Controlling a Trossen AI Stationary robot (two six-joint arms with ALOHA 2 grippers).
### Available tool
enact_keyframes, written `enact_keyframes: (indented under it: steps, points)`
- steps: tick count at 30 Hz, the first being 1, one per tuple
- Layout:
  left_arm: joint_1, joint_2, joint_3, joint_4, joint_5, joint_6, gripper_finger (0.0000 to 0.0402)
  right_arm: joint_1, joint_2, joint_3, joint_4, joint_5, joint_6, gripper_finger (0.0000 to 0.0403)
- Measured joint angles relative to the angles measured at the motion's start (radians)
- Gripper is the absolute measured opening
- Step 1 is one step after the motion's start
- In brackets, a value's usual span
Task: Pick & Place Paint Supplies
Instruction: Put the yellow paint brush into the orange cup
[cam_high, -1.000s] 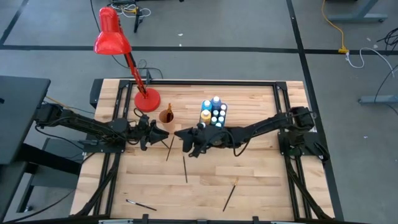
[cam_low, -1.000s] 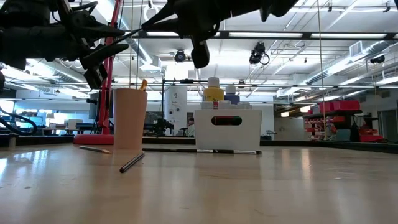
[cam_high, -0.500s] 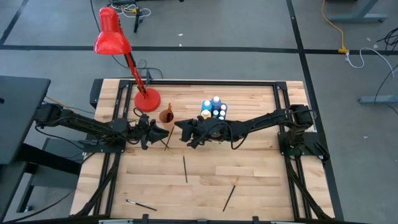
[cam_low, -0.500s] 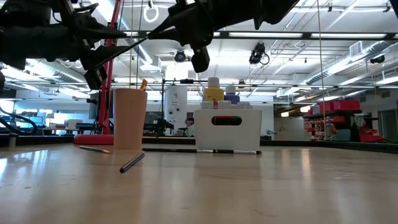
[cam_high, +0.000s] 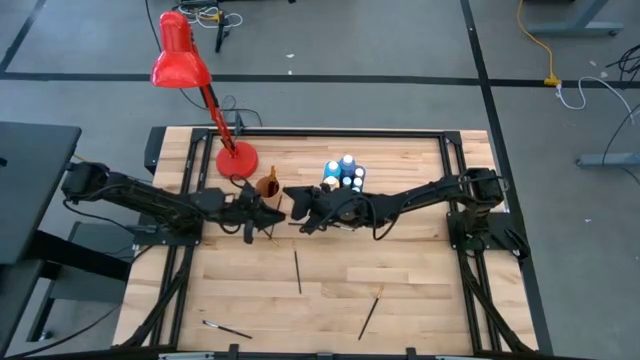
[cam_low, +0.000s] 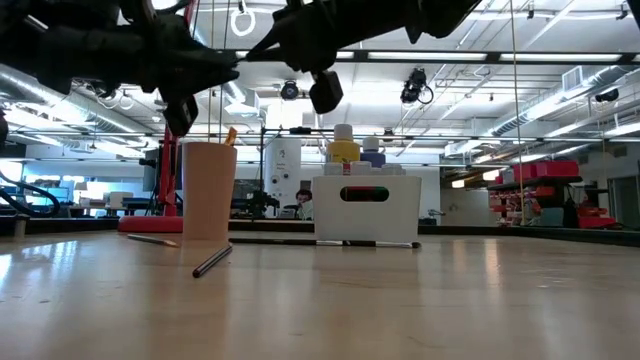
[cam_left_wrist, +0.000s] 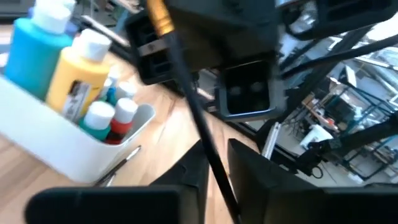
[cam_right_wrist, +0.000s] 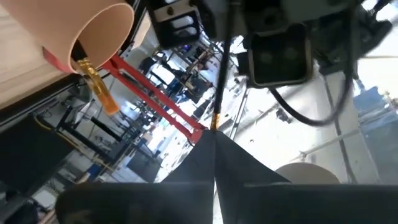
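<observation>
Left pincer (cam_high: 262, 212): raised above the middle of the table (cam_high: 400, 300), just on the near side of the cup; its two fingers (cam_left_wrist: 249, 168) stand on either side of a thin dark brush (cam_left_wrist: 199, 124), but whether they already press it cannot be told.
Right pincer (cam_high: 296, 208): facing the left one at the same height, closed on the same brush, which runs between the two pincers.
Cup (cam_high: 268, 187): tan, upright, toward the far edge of the table beside the red lamp's base (cam_high: 237, 160); one yellow-tipped brush (cam_right_wrist: 99, 87) leans inside it.
White bin (cam_low: 365, 208): right of the cup, holding the white-capped paint bottles (cam_high: 343, 174), blue and yellow among them.
Loose brushes: one (cam_high: 298, 271) lies on the wood near the table's middle, another (cam_high: 370, 311) toward the near edge, a third (cam_high: 227, 329) by the near left corner.
</observation>
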Motion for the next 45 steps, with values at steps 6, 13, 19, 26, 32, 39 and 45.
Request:
enact_keyframes:
  steps: [6,13,19,26,32,39,45]
  points:
    - [0.000,0.000,-0.001,-0.079,-0.087,-0.062,0.0012,0.002,0.000,0.000,-0.004,-0.001,0.036,0.0011]
    - [0.000,-0.001,-0.001,-0.150,-0.121,-0.044,0.0016,0.018,0.000,0.000,-0.004,-0.050,0.197,0.0035]
    - [0.000,-0.017,-0.001,-0.148,-0.204,0.039,0.0017,0.074,0.000,0.000,-0.004,0.066,0.369,0.0042]
    - [0.000,-0.109,-0.001,-0.107,-0.331,0.250,0.0012,0.167,0.000,0.000,-0.016,0.247,0.623,0.0043]
    - [0.000,-0.149,-0.001,-0.071,-0.476,0.591,0.0014,0.205,0.000,0.000,-0.059,0.307,0.905,0.0043]
    - [0.015,-0.070,-0.005,-0.071,-0.631,0.682,0.0012,0.220,0.000,0.000,-0.131,0.273,0.994,0.0043]
    - [0.044,0.042,-0.013,-0.065,-0.776,0.560,0.0013,0.223,0.000,0.000,-0.157,0.264,1.025,0.0043]
